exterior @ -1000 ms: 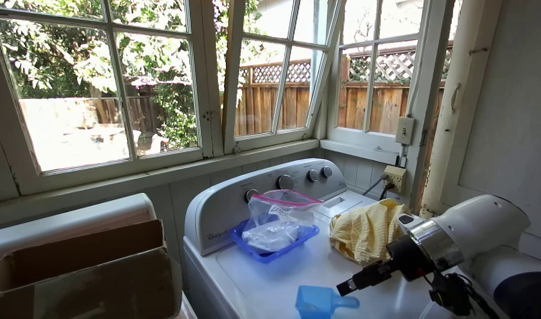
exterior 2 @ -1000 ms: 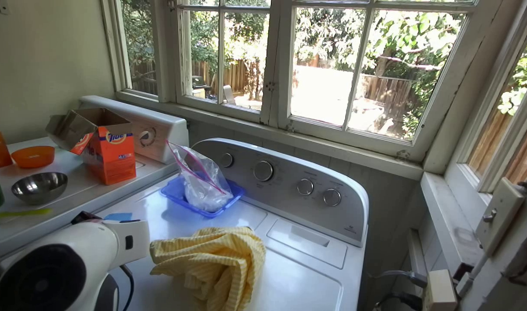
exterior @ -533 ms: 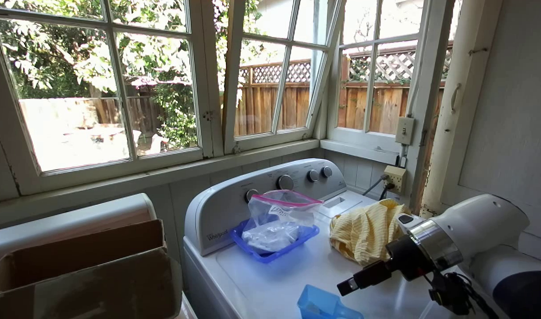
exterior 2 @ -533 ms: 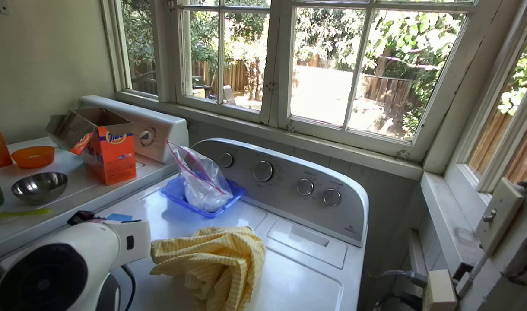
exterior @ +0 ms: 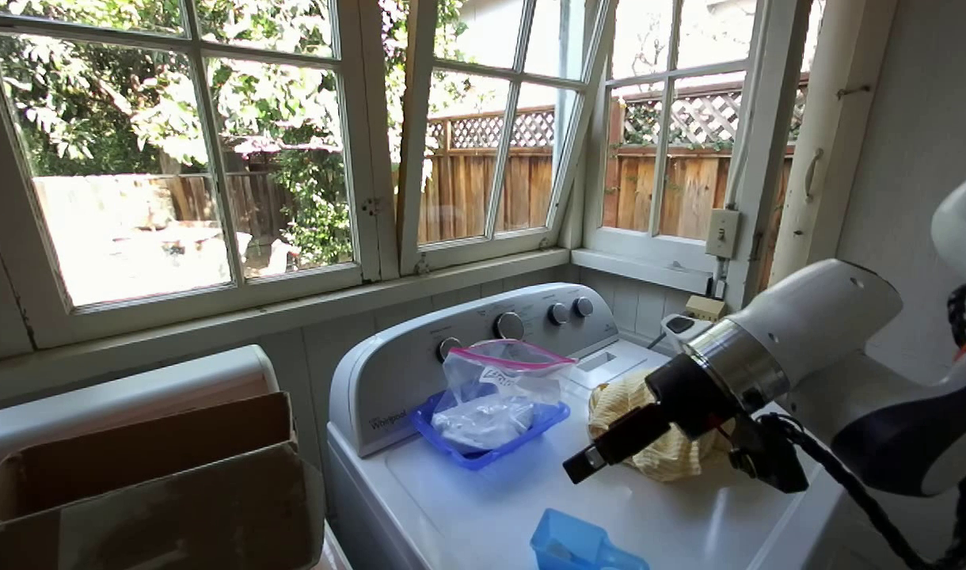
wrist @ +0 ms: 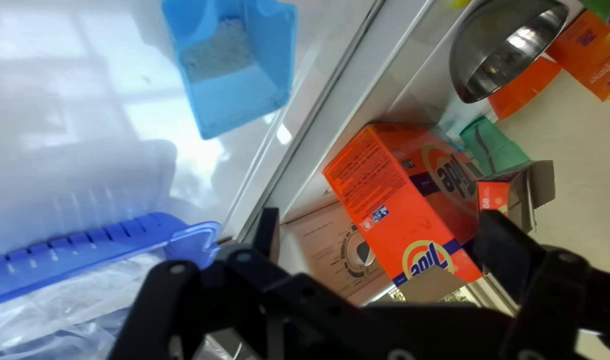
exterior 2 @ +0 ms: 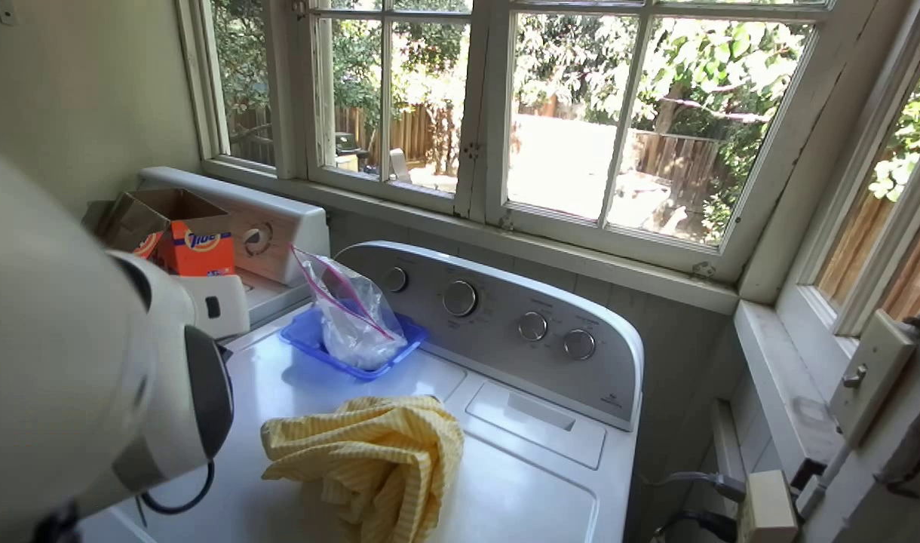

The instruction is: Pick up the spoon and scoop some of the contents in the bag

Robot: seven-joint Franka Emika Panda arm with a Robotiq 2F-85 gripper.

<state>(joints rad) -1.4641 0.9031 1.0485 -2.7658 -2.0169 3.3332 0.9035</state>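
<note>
The blue scoop [exterior: 566, 538], the only spoon-like tool I see, rests on the white washer top at the front. Some pale grains [wrist: 217, 52] lie inside it in the wrist view. My gripper [wrist: 382, 215] hangs above and apart from it, fingers wide apart with nothing between them. In an exterior view the gripper [exterior: 582, 463] shows side-on. The clear zip bag [exterior: 487, 412] with a pink seal holds white contents and stands in a blue tray [exterior: 487, 459]. In an exterior view the bag [exterior 2: 354, 317] gapes at its top; the arm hides the scoop there.
A crumpled yellow striped cloth [exterior 2: 369, 452] lies on the washer, partly behind the arm in an exterior view. On the neighbouring machine stand an orange Tide box [wrist: 400, 200], a metal bowl [wrist: 505, 45] and an orange bowl [wrist: 525, 90]. The control panel [exterior 2: 498, 324] rises behind the bag.
A second ago my fingers were at the scoop's handle. The scoop then shifted and turned slightly as the jaws opened. The arm has since risen away from it; bag and tray stand as before.
</note>
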